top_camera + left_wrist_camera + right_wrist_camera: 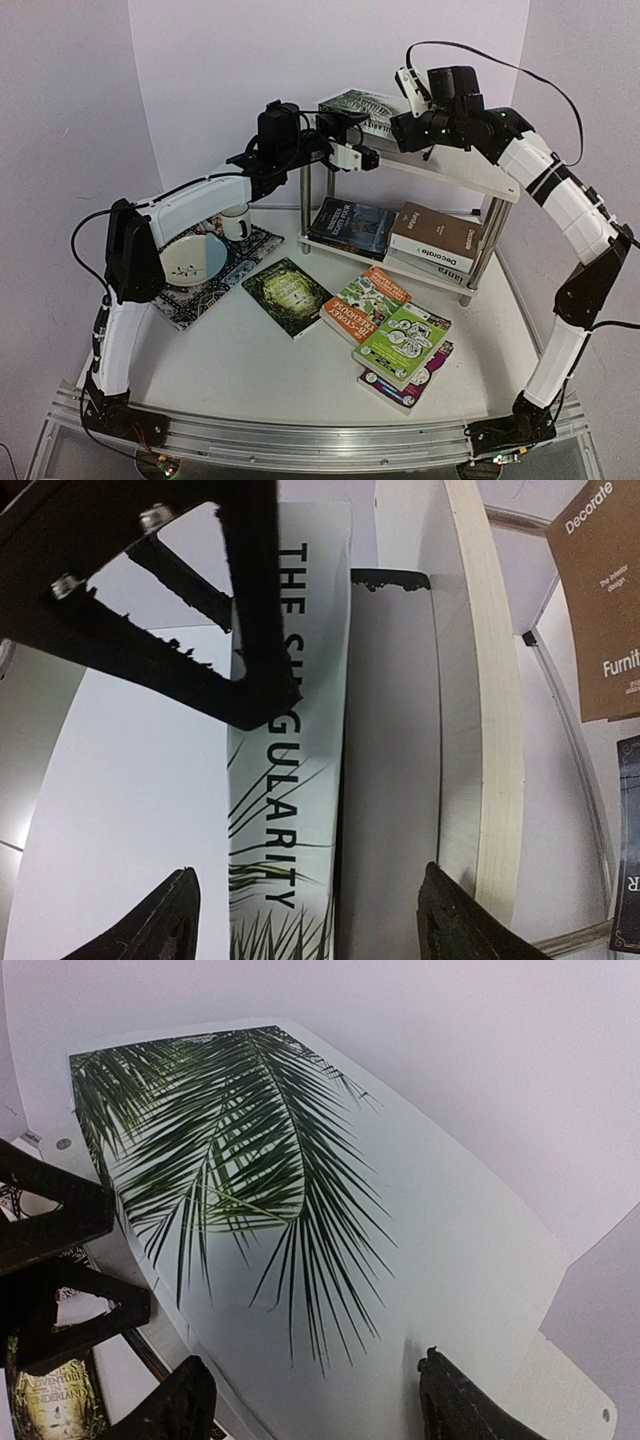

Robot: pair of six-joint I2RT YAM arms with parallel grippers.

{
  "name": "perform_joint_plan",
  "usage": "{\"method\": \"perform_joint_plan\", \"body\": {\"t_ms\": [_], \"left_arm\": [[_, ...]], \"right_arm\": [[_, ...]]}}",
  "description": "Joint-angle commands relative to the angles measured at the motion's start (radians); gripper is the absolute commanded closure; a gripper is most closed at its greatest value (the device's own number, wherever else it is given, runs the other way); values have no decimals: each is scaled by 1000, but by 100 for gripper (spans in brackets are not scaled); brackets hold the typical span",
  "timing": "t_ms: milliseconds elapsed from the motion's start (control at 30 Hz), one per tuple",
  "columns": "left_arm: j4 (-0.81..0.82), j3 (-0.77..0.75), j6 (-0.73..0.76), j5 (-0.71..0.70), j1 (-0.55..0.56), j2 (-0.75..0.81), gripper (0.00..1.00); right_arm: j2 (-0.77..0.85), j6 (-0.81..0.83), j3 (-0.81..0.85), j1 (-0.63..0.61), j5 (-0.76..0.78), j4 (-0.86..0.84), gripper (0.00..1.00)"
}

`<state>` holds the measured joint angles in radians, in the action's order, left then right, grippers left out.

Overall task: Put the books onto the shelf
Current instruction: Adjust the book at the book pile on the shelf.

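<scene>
Two robot arms meet at the top board of a small shelf (470, 172), made of white rectangular boards on shiny metal tube legs. A big white book with a palm-leaf cover (250, 1160) lies flat on that board. The left jaws stand wide, and the book's spine, lettered "THE SINGULARITY", shows in the gap between their black, rough-edged fingertips (165, 920). Whether they touch the book cannot be told. The right jaws are also wide and hold nothing. They hang just above the smooth cover, with the dark green fronds spreading straight ahead of them and the left arm's black fingers at their left.

Below both jaws, on the lower board, lie a dark blue book (350, 225) and, beside it, a matte brown book (437, 235) titled "Decorate", stacked on a pale book (440, 268).

Well below the jaws and nearer the arm bases, more books lie flat on the white tabletop (230, 350): a dark green book (285, 293), an orange book (365, 303), and a lime green book (403, 340) resting on a magenta book (412, 385).

Left of and below the left jaws, a patterned placemat (195, 300) carries a round plate (190, 258) and a white mug (236, 224).
</scene>
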<state>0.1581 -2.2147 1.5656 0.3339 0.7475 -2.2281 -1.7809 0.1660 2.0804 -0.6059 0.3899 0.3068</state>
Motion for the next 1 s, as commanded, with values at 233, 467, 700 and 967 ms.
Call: {"method": "perform_joint_plan", "body": {"t_ms": [233,467,700,967], "left_arm": [[38,116,-338,-6,6,252,18],[188,197,-978,-158,4,333,18],[192,203,-1247,-299,0,343,19],[192,251,-1304,-375,-4,368,21]], "right_arm": [[29,22,-10,2,11,-46,8],[69,-16,-66,8,16,-44,2],[111,-80,-94,58,-67,-15,2],[156,-100,-116,101,-113,18,2]]}}
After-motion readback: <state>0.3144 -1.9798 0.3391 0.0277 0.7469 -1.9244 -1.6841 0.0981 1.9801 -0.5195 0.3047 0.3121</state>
